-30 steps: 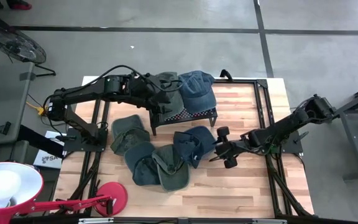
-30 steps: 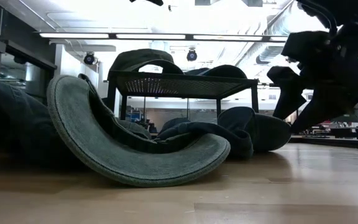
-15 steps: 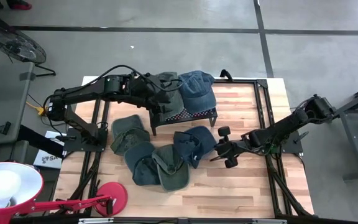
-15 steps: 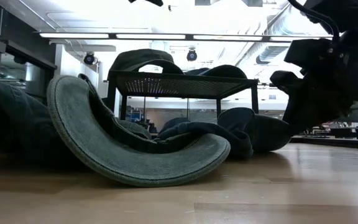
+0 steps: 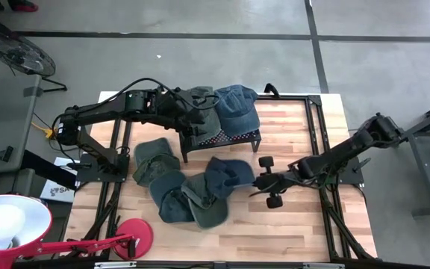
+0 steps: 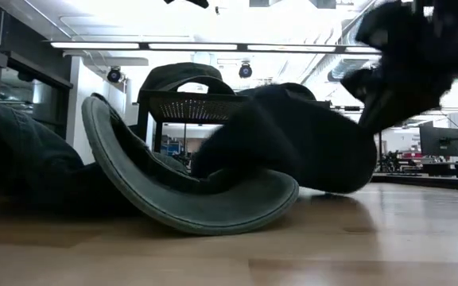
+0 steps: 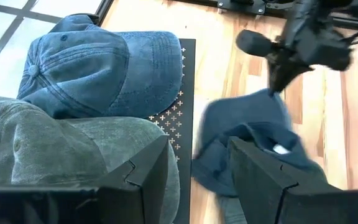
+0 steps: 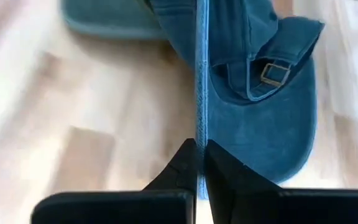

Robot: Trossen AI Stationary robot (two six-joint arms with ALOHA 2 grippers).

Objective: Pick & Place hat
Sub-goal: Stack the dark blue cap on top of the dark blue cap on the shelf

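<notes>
My right gripper [image 5: 260, 180] is shut on a dark blue cap [image 5: 226, 174] that lies in the middle of the table, right of a pile of caps. The cap shows tipped up in the low view [image 6: 293, 147], with a buckle strap in the right wrist view [image 8: 269, 73]. My left gripper [image 5: 194, 125] is open above the black mesh rack [image 5: 234, 138]. A green cap [image 7: 55, 149] and a blue cap [image 7: 98, 68] rest crown up on the rack. My right gripper pinches a thin edge of the dark blue cap [image 8: 199, 93] between its two fingers. The fingers come from the table's right, slanting down. The held edge is raised, and the cap's left part rests on a green cap [image 5: 206, 203] and on the table.
A green cap [image 5: 154, 158] and another blue cap [image 5: 169, 200] lie left of the held one. A red lamp base [image 5: 133, 237] stands at the near left. Bare wood [image 5: 290, 232] shows at the near right.
My right gripper has risen a little with the dark blue cap's edge. The cap's right side has lifted and tipped up toward the pile on the left; its left part has stayed down. The green cap's brim beside it has tilted steeper.
</notes>
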